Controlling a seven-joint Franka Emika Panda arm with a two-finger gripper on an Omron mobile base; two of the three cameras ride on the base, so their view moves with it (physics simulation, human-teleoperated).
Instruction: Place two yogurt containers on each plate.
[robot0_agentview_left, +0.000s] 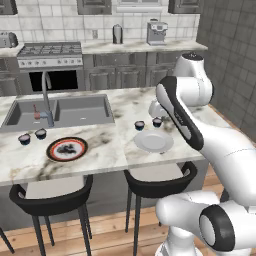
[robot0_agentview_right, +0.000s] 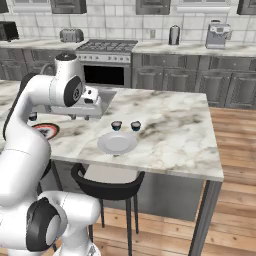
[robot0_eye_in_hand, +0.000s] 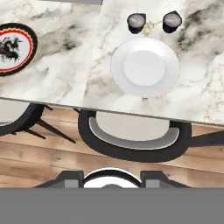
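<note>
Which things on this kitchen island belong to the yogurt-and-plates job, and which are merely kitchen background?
Belonging to the job:
- white plate
- patterned red-rimmed plate
- two yogurt containers behind the white plate
- two yogurt containers beside the patterned plate

Background:
- sink with faucet
- stove
- coffee machine
- bar stools

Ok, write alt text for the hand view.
Looking down on a marble counter: an empty white plate with two dark yogurt containers just beyond it, and a red-rimmed plate at the left edge. A black stool stands below.
</note>
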